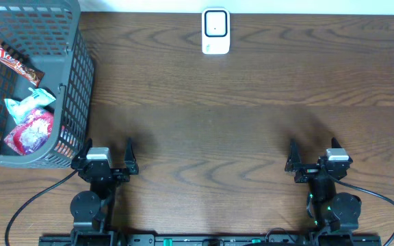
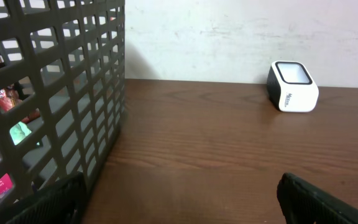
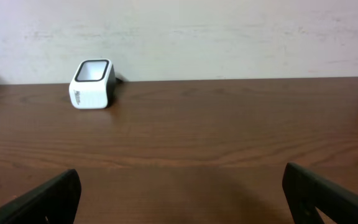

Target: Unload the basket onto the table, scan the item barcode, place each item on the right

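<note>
Start of task — nothing grasped. The left pincer (image 1: 109, 145) and right pincer (image 1: 312, 146) rest spread, empty; snack packets (image 1: 29, 130) lie in the mesh basket (image 1: 82, 72), barcode scanner (image 1: 215, 31) at the tabletop (image 1: 217, 123) far edge. Next, probably — left pincer lifts one packet.

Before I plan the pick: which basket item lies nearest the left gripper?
The red packet, in the basket's near corner; the teal packet and candy bar lie farther from the left gripper.
</note>
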